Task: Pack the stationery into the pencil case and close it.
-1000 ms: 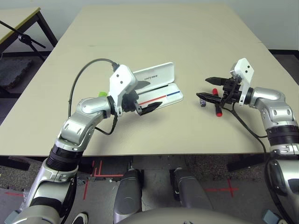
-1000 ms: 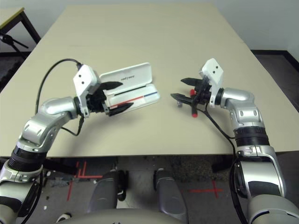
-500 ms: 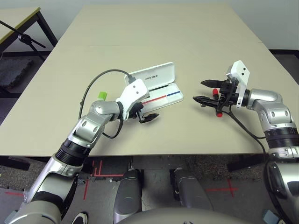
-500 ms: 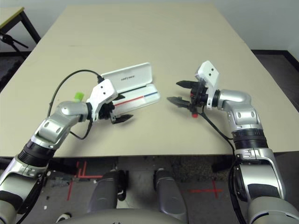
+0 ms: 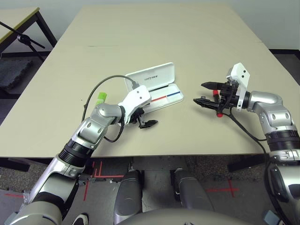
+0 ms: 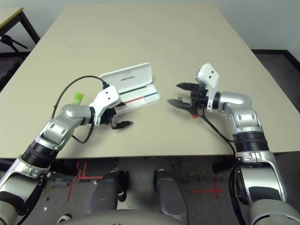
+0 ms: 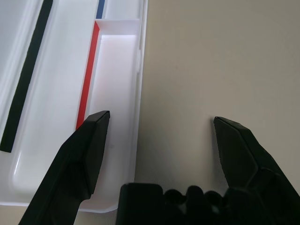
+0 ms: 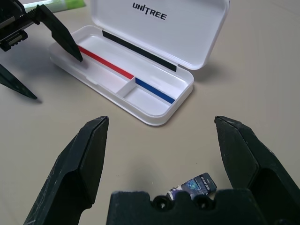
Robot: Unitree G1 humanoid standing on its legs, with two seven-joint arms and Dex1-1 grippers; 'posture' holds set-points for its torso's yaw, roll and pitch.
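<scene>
Block (image 8: 197,183) under right hand (image 8: 159,140)

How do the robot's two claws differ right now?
The left gripper hangs at the near edge of the open pencil case; the right gripper hovers apart from it, above a small dark block beside the red marker. The left points downward, the right more level. Both are open and empty.

1. Red marker (image 5: 217,104) sits mostly hidden behind the right gripper (image 5: 205,93).
2. Green highlighter (image 5: 100,97) is partly covered by the left arm.
3. Small dark block (image 8: 193,184) is half hidden by the gripper base.
</scene>
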